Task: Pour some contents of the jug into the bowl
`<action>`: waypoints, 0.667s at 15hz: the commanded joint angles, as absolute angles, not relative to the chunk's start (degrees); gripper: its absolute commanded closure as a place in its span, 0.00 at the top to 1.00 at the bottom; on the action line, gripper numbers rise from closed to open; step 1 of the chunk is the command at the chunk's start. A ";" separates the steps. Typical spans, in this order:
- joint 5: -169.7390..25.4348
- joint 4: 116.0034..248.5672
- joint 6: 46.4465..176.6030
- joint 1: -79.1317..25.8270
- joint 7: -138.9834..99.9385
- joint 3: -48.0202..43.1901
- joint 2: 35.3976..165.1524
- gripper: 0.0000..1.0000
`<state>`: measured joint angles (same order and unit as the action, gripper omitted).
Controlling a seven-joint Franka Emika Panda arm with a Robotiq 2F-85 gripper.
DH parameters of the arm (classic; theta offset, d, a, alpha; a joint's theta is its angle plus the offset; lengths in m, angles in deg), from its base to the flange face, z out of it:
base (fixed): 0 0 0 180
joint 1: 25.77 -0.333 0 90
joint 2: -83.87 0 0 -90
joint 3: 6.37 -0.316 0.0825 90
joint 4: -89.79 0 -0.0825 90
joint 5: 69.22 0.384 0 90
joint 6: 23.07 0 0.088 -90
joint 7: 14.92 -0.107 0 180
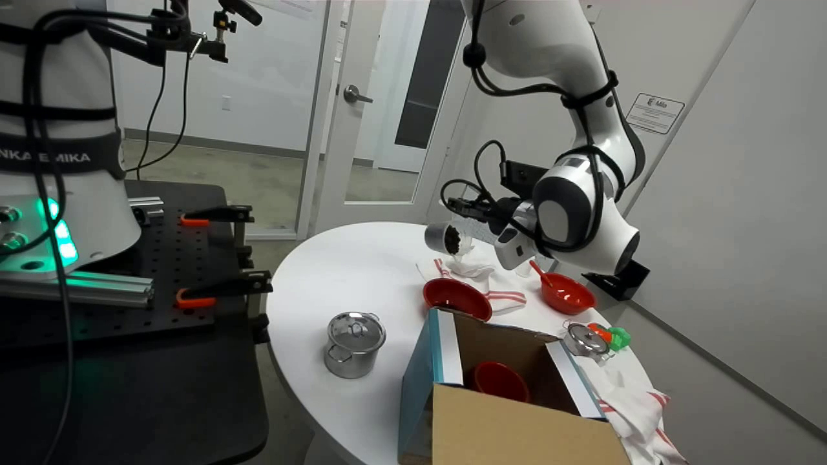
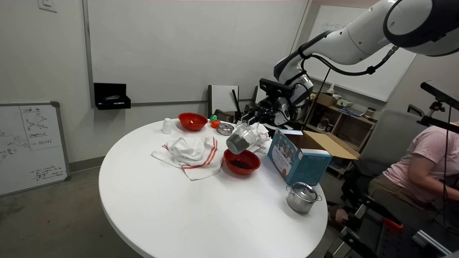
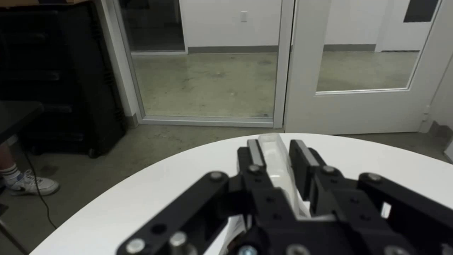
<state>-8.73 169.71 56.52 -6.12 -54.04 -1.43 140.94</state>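
— How far along is the pour?
— Partly done, I'd judge: dark bits lie in the red bowl, which stands on the table between a striped towel and the box.
— And the jug?
— Up off the table, tipped well over, close to the bowl. I can't tell if it's squarely above. In an exterior view dark bits seem to show in it too.
— So what's left?
— Perhaps a little more tipping, then righting the jug.
— Is it held?
— Yes, the gripper pinches its clear handle between the fingers.
— And the arm?
— It arches down over the table, bent sharply near its end, the gripper roughly level and facing the door side.
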 commanded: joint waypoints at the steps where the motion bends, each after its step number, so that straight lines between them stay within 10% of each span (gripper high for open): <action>1: -4.22 165.75 51.81 -4.22 -56.11 -1.29 143.60 0.06; 10: 2.76 166.80 48.88 -3.44 -57.03 -0.98 145.84 0.06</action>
<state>0.30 168.35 51.40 -3.50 -55.55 -1.39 144.43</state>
